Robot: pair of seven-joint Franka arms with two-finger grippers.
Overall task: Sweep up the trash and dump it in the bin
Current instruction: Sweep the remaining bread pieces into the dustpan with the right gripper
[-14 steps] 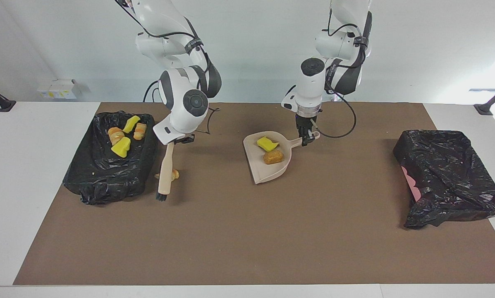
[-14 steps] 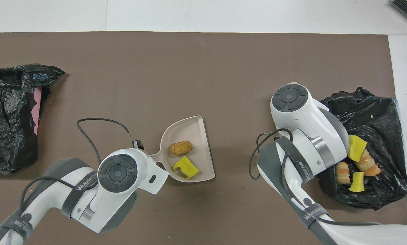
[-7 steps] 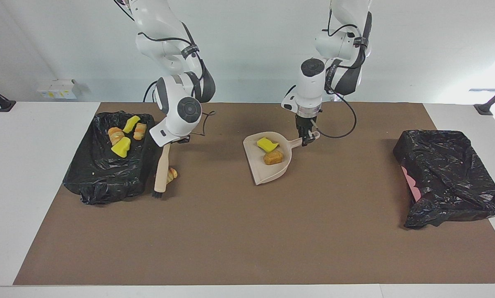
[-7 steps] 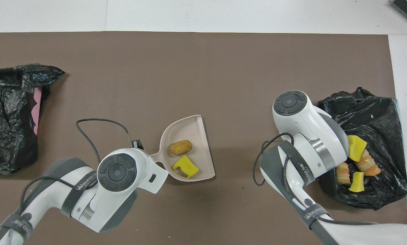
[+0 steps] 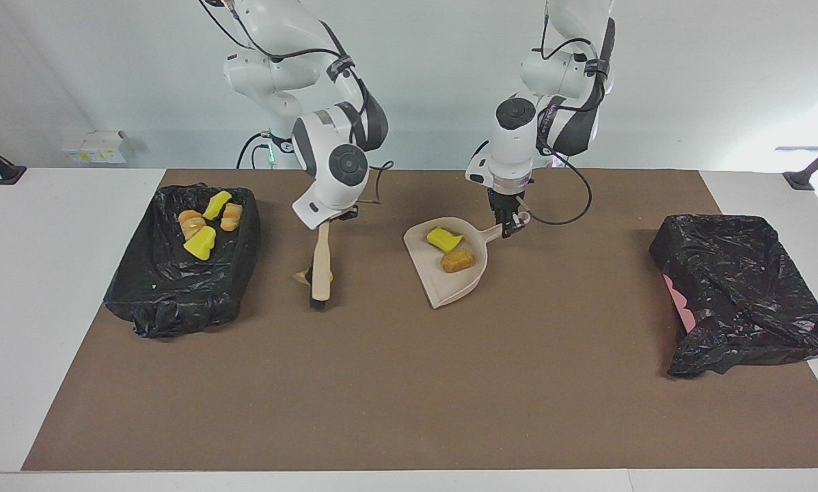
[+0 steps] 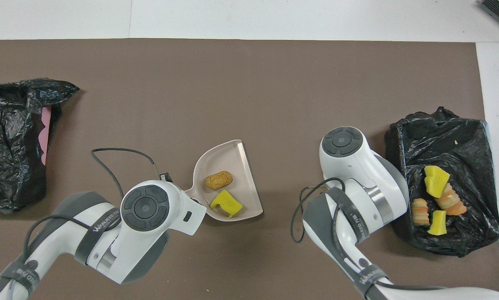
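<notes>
The brush (image 5: 320, 268) has travelled from beside the lined bin (image 5: 183, 290) toward the middle of the bench (image 5: 409, 396), pushing a tan lump (image 5: 305, 276) along with it; the dustpan (image 5: 450, 290) has swung slightly. The right pincer (image 5: 327, 220) is clamped on the brush handle, bristles down on the brown mat (image 6: 249, 83). The left pincer (image 5: 511, 229) is clamped on the dustpan handle. In the pan lie a yellow chunk (image 5: 443, 239) and a tan piece (image 5: 457, 260). Four more pieces of trash (image 5: 207, 222) sit in the bin at the right arm's end. A second black bag (image 5: 737, 294) lies at the left arm's end.
</notes>
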